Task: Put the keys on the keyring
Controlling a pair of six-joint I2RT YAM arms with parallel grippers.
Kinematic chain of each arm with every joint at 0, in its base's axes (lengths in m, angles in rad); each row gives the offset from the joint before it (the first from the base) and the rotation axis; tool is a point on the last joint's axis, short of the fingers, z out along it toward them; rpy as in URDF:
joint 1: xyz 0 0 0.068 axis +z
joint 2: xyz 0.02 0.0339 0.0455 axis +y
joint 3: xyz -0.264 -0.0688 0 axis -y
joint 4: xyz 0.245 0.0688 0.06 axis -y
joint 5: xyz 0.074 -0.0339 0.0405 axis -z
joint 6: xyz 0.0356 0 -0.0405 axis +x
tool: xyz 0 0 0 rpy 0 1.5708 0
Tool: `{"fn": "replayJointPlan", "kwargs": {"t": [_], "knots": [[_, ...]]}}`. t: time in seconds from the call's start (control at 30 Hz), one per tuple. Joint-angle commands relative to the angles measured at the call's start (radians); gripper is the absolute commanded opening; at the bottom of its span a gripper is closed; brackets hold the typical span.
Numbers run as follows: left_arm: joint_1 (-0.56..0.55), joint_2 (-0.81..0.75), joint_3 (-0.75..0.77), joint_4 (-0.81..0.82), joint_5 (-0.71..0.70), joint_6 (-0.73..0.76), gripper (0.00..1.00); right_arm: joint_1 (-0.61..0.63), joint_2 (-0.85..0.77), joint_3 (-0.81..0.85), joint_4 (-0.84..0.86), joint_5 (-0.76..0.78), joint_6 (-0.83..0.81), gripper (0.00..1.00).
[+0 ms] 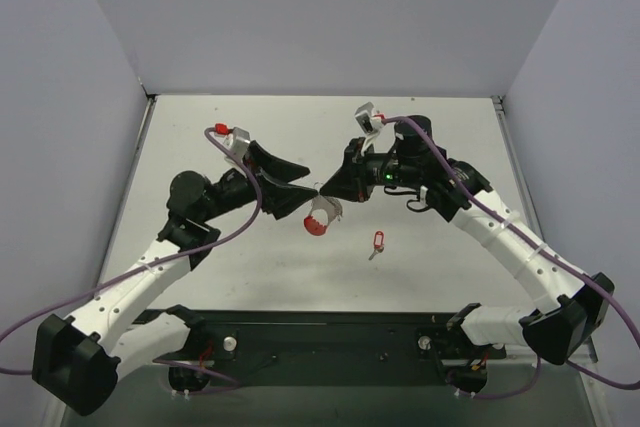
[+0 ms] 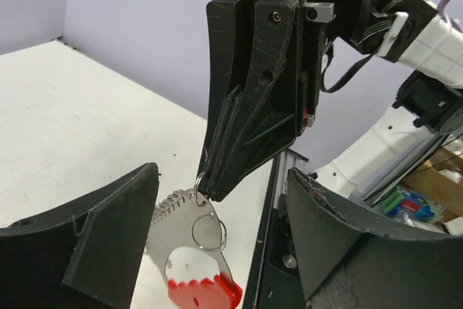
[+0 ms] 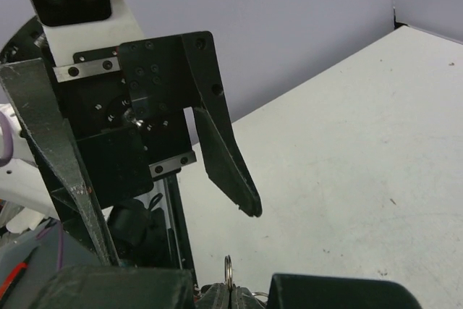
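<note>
The keyring (image 1: 320, 219), a flat silver piece with a large hole and a red end, hangs in the air over the middle of the table. My right gripper (image 1: 323, 192) is shut on its small metal ring (image 3: 228, 269), pinched upright between the tips (image 3: 228, 291). In the left wrist view the flat piece dangles below the right gripper's tips (image 2: 210, 189). My left gripper (image 1: 308, 182) stands open, its two fingers (image 2: 108, 236) on either side of the flat piece without touching it. The key with the red tag (image 1: 377, 241) lies on the table, near and right of the keyring.
The white table (image 1: 440, 137) is walled by grey panels on three sides. A black rail with the arm bases (image 1: 330, 332) runs along the near edge. Purple cables (image 1: 250, 217) loop off both arms.
</note>
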Motion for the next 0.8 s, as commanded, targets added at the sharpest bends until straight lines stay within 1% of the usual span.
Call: {"fn": "replayJointPlan", "kwargs": {"t": [0.0, 0.27, 0.3, 0.43, 0.47, 0.5, 0.53, 0.57, 0.63, 0.73, 0.77], "knots": [[-0.003, -0.043, 0.098, -0.212, -0.044, 0.152, 0.8, 0.005, -0.052, 0.054, -0.06, 0.042, -0.038, 0.0], [-0.006, -0.051, 0.15, -0.408, -0.063, 0.286, 0.8, 0.028, -0.053, 0.079, -0.232, 0.15, -0.047, 0.0], [-0.006, -0.052, 0.165, -0.462, -0.07, 0.301, 0.8, 0.032, -0.05, 0.083, -0.275, 0.16, -0.042, 0.0], [-0.022, -0.042, 0.199, -0.595, -0.1, 0.392, 0.8, 0.051, -0.021, 0.118, -0.398, 0.226, -0.042, 0.0], [-0.032, -0.037, 0.205, -0.642, -0.104, 0.406, 0.8, 0.058, -0.015, 0.128, -0.449, 0.248, -0.044, 0.0], [-0.039, -0.026, 0.213, -0.655, -0.121, 0.429, 0.8, 0.061, 0.003, 0.134, -0.474, 0.263, -0.042, 0.0], [-0.048, -0.022, 0.23, -0.703, -0.132, 0.444, 0.8, 0.068, 0.013, 0.151, -0.5, 0.277, -0.042, 0.0], [-0.073, -0.016, 0.236, -0.745, -0.15, 0.459, 0.8, 0.074, 0.02, 0.158, -0.549, 0.3, -0.041, 0.0], [-0.102, -0.005, 0.244, -0.776, -0.172, 0.501, 0.8, 0.083, 0.046, 0.178, -0.597, 0.32, -0.038, 0.0], [-0.148, 0.003, 0.247, -0.794, -0.184, 0.538, 0.8, 0.098, 0.094, 0.249, -0.741, 0.375, -0.042, 0.0], [-0.157, 0.006, 0.248, -0.796, -0.184, 0.544, 0.8, 0.11, 0.108, 0.297, -0.776, 0.397, -0.045, 0.0]]}}
